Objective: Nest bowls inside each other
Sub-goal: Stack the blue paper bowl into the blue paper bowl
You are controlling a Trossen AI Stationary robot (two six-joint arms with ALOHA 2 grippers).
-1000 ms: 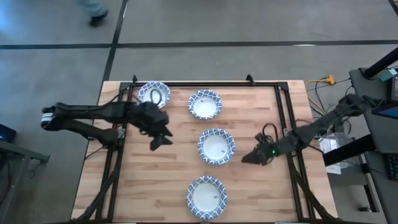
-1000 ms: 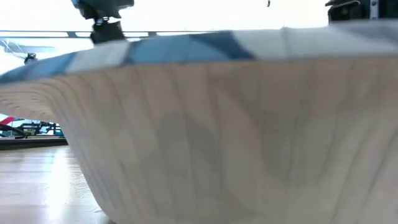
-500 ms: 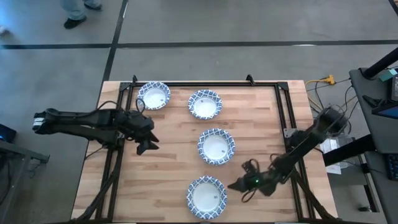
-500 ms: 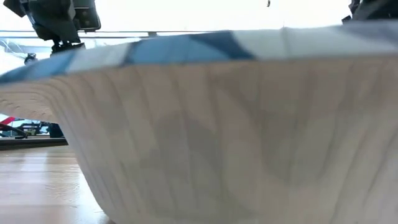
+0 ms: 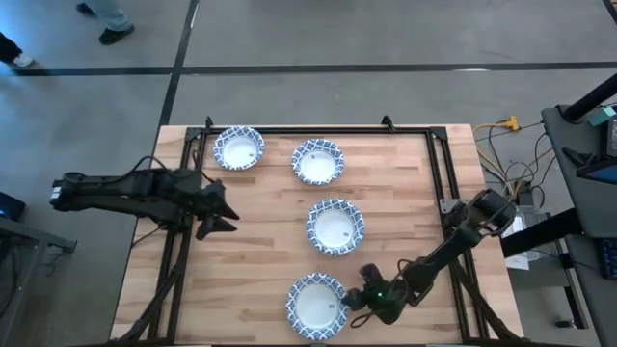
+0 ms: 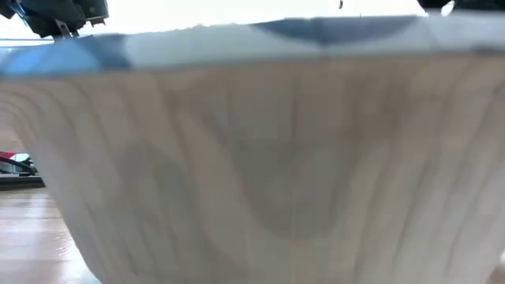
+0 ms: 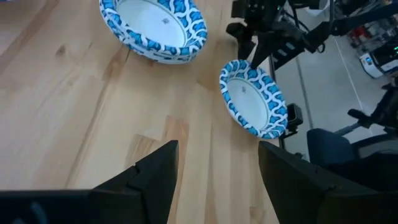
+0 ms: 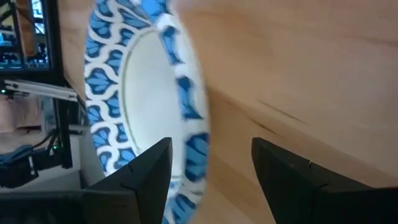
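Four blue-and-white rimmed bowls sit base-down on the wooden table in the high view. They are a far-left bowl, a far-middle bowl, a middle bowl and a near bowl. The near bowl fills the low view. My right gripper is open at the near bowl's right rim, and that rim runs between its fingers. My left gripper hangs open over bare wood left of the middle bowl. Its wrist view shows the near bowl and my right gripper. My right gripper comes at the near bowl's right rim low and tilted about halfway down from the table's right. One finger is over the white inside and one is outside the wall. I cannot tell whether either finger touches the rim. The bowl rests on the table.
A black metal frame borders the table's far, left and right sides. Bare wood lies between the bowls and the left frame rail. People walk on the floor beyond the far edge. Cables and equipment stand to the right of the table.
My right gripper has swept from beside the middle bowl toward the near edge and then left, up to the near bowl's right rim. My left gripper has drawn back toward the table's left edge. The near bowl has slid slightly left and looms larger in the low view.
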